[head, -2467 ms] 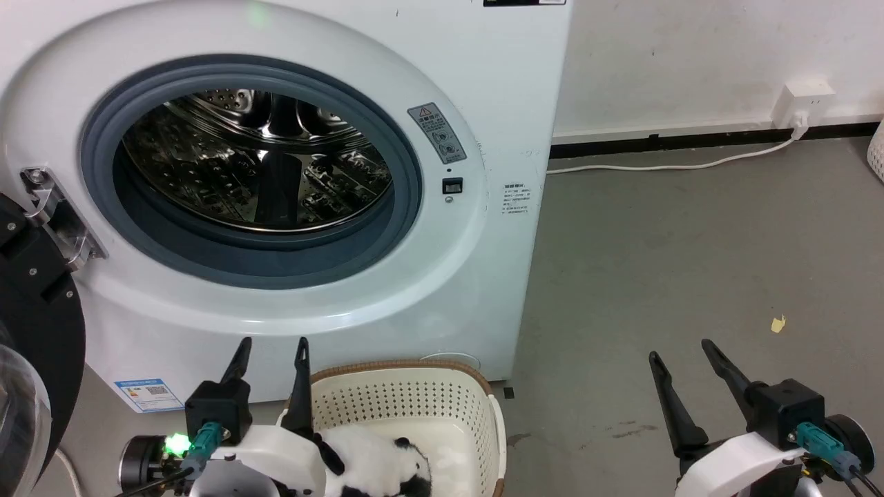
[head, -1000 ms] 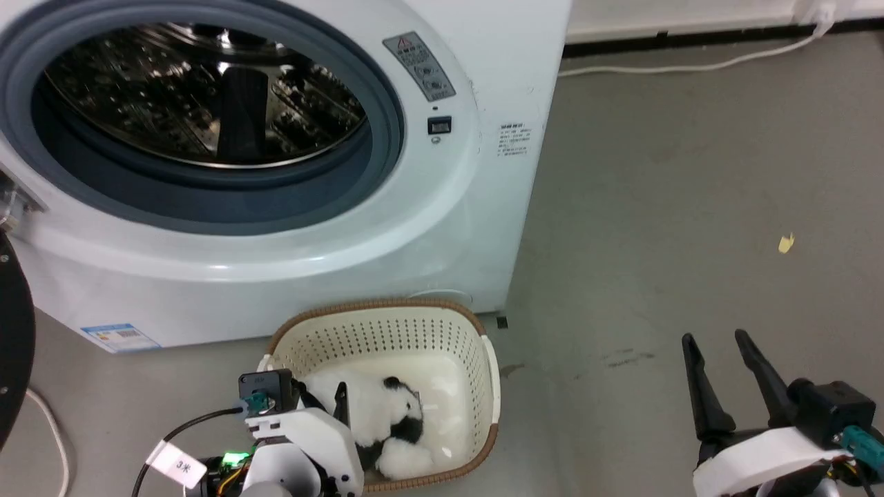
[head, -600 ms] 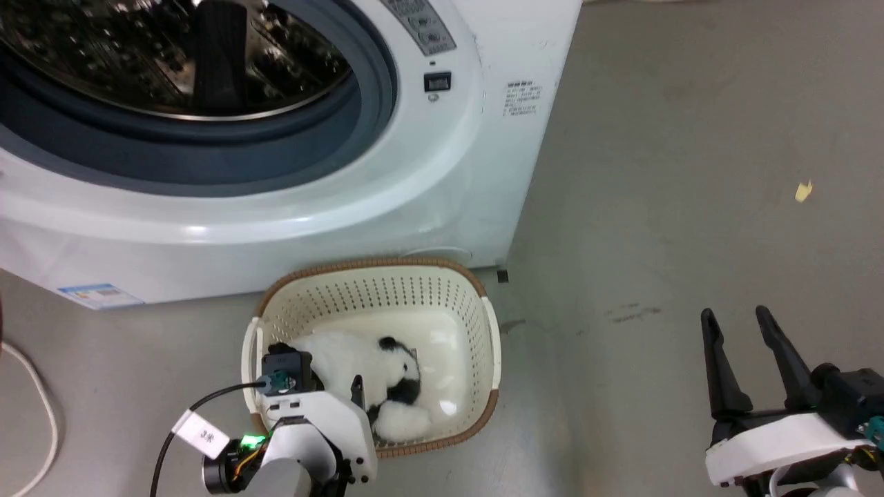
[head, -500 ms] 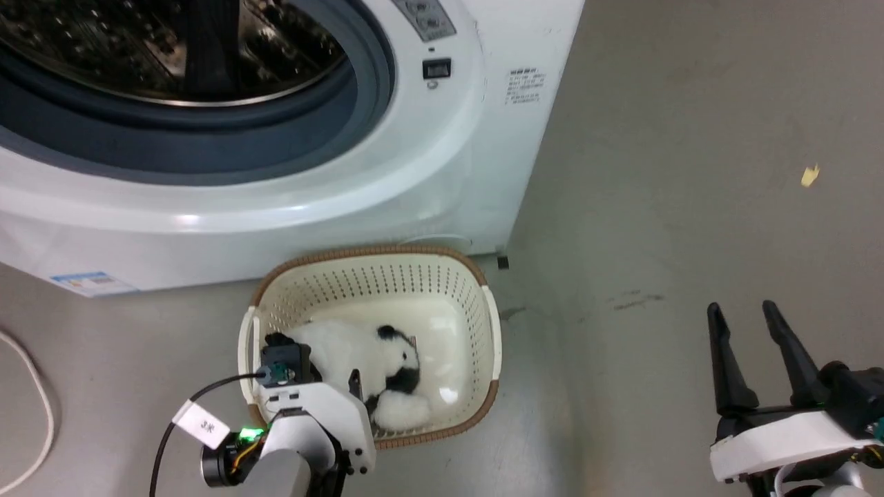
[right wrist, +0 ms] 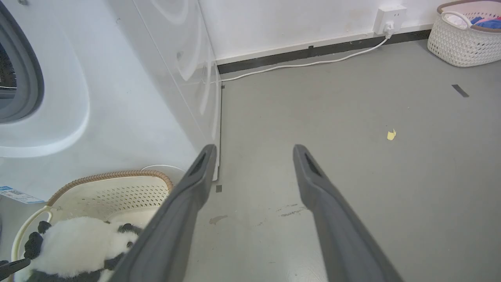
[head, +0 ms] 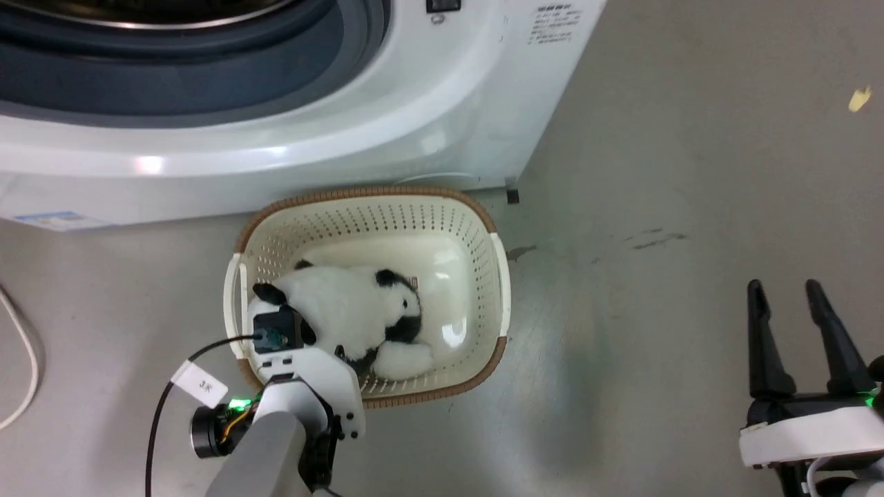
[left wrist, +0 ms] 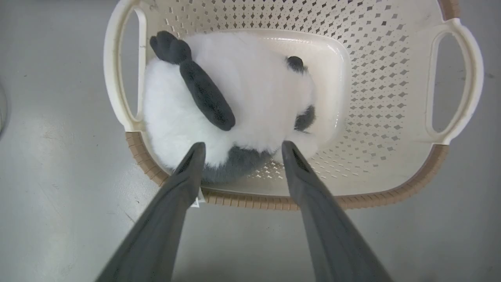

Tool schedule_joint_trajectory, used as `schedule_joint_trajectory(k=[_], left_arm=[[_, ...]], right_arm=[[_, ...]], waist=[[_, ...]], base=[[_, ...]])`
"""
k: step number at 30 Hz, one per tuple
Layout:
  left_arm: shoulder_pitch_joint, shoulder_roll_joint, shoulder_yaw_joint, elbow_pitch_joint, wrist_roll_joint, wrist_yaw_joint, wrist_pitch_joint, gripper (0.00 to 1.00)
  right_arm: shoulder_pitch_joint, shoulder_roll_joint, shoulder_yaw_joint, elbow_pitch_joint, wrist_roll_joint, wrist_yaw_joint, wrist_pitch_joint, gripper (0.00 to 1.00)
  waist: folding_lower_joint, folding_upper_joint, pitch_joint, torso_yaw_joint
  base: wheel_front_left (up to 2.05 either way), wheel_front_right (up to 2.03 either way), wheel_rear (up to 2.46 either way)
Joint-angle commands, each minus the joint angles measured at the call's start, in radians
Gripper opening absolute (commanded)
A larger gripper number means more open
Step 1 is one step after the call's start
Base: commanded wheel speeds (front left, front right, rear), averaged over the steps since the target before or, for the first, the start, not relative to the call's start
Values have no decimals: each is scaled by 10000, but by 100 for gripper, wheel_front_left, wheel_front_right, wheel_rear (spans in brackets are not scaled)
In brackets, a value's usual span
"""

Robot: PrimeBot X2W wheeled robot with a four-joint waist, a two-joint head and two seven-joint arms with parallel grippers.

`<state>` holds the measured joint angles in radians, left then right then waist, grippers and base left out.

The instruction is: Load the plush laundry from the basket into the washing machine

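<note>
The plush laundry (head: 345, 304), a fluffy black-and-white panda, lies in the left half of the cream basket (head: 373, 193), which stands on the floor against the washing machine (head: 414, 103). My left gripper (left wrist: 242, 145) points down over the basket's near rim (left wrist: 391, 196). It is open, with its fingertips on either side of the panda's near end (left wrist: 250, 86); whether they touch it I cannot tell. My right gripper (head: 782, 284) stands open over bare floor to the right, holding nothing. The right wrist view shows that gripper (right wrist: 255, 148), the basket (right wrist: 117, 176) and the panda (right wrist: 78, 239).
Only the lower front and grey gasket of the washing machine (right wrist: 117, 98) show. A second woven basket (right wrist: 465, 35) with clothes stands by the far wall, near a socket (right wrist: 387, 17) and a white cable (right wrist: 305, 64). A yellow scrap (head: 858, 100) lies on the grey floor.
The head camera has tilted down, so the washer slid up the picture. My left gripper has come lower over the panda at the basket's near edge. My right gripper stays open.
</note>
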<state>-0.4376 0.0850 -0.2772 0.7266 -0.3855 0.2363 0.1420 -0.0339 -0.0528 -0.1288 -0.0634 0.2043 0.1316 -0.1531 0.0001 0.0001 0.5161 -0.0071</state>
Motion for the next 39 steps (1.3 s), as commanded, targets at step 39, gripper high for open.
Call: schedule_joint_trajectory(k=[39], left_arm=[[-4188, -120, -1232, 4552, -2452, 703, -650, 100]], right_arm=[[235, 26, -1431, -1698, 1067, -9, -298, 100]], waist=[[-1, -1, 4093, 604]], base=[[0, 0, 0]])
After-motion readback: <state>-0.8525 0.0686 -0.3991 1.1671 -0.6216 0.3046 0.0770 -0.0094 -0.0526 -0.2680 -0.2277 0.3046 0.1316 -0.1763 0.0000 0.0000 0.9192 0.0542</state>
